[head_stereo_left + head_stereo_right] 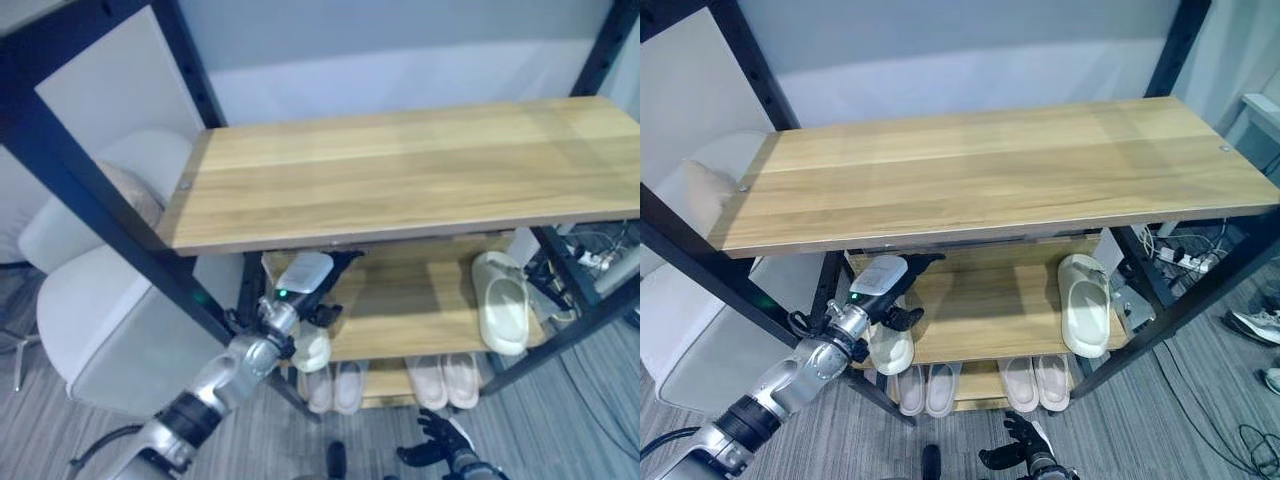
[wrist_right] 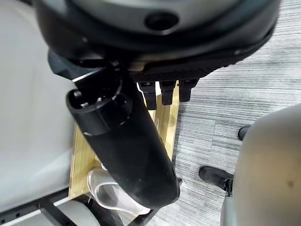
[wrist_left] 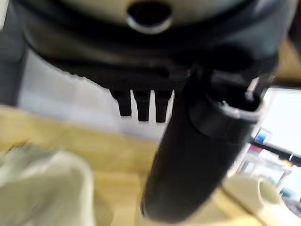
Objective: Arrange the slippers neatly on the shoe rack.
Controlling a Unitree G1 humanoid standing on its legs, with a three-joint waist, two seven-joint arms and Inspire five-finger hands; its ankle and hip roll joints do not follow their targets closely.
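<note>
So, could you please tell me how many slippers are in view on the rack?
6: one at the left hand on the middle shelf's left end, one at its right, four on the bottom shelf. Others may be hidden.

Left hand (image 1: 902,312) reached forward, fingers spread; right hand (image 1: 1015,450) low, fingers spread.

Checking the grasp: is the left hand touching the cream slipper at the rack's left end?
Not touching yet. In the right eye view, the left hand has fingers spread by the slipper.

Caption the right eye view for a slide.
Left hand at a slipper on the rack's middle shelf; another slipper lies right.
</note>
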